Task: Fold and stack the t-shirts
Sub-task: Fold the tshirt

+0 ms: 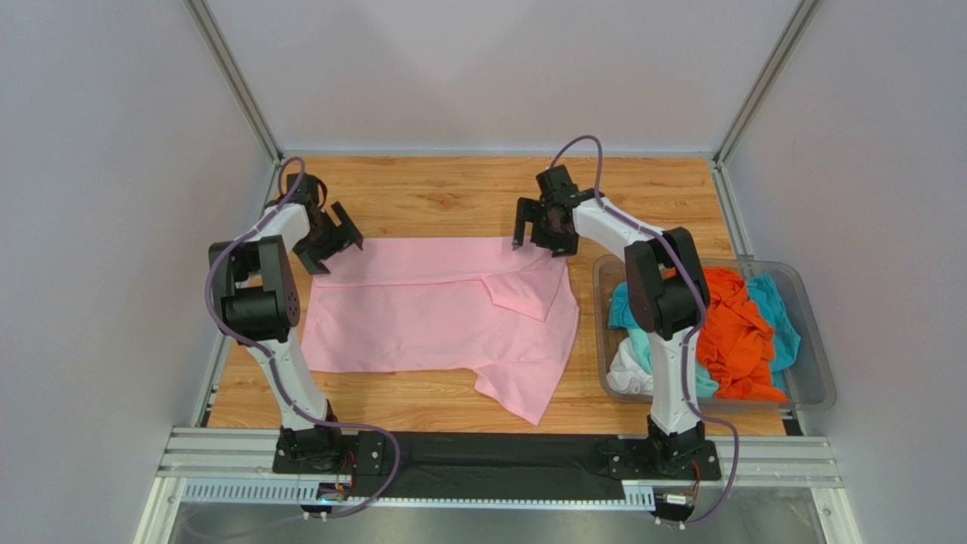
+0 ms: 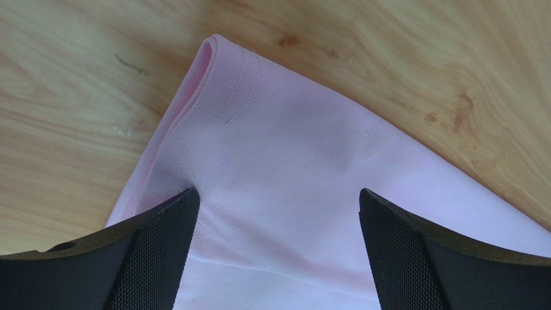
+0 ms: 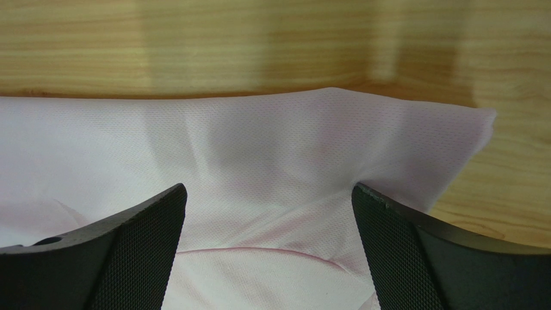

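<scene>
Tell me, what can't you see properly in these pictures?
1. Top view: white t-shirt, mostly hidden by the right arm and the teal t-shirts.
2. Top view: the number of teal t-shirts, tangled partly under the orange t-shirt.
3. Wrist views: most of the pink t-shirt, cut off by the frame edges.

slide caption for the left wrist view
Open left gripper poised over a folded corner of the pink t-shirt on the wooden table.

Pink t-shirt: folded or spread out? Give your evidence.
Mostly spread: the pink t-shirt lies flat across the table, with only its far edge doubled over and one sleeve turned inward.
</scene>
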Controlling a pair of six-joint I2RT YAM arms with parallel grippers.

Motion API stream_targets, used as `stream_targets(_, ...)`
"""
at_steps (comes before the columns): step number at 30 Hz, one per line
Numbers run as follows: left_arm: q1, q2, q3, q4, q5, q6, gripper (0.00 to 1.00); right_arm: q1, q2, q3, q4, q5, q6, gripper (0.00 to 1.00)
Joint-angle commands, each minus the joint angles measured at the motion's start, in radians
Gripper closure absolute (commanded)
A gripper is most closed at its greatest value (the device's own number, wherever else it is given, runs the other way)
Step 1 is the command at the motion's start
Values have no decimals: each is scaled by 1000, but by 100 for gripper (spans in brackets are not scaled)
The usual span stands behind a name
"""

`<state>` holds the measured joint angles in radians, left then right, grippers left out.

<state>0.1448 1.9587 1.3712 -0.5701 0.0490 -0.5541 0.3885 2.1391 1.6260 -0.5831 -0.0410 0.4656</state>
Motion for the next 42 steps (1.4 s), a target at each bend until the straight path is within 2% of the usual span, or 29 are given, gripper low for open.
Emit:
stream_targets(1,4,69,70,-16,-9,10,0,-22,71,55,28,-9,-25,0)
stream_targets(5,6,85,178,-91,-37,16,0,-19,42,121,-4,-60,-86,1)
stream_targets(9,4,-36,190,-154,-47,3,0,22,-105,82,-15,-21,-136,0)
stream_targets(12,4,-199,89,-181,-98,-20,0,64,-261,2,-11,27,-131,0)
stream_targets(18,4,-606,-292,-250,-282,-151,0,170,-604,-343,14,151,-78,0)
stream_targets(19,4,-645,-381,-254,-293,-171,0,182,-639,-430,17,170,-53,0)
stream_targets(22,4,-771,-524,-240,-308,-243,0,225,-776,-546,23,153,-15,0)
stream_targets(24,7,-823,-578,-214,-292,-277,0,245,-827,-645,31,139,19,0)
stream_targets(31,90,-837,-733,-145,-253,-307,3,248,-962,-759,2,124,48,0)
stream_targets(35,159,-776,-782,-53,-180,-280,12,250,-972,-767,-9,122,38,0)
stream_targets(40,179,-696,-782,-19,-149,-265,24,250,-956,-772,-11,124,33,0)
stream_targets(42,182,-675,-782,-10,-146,-265,36,248,-947,-772,-14,122,31,0)
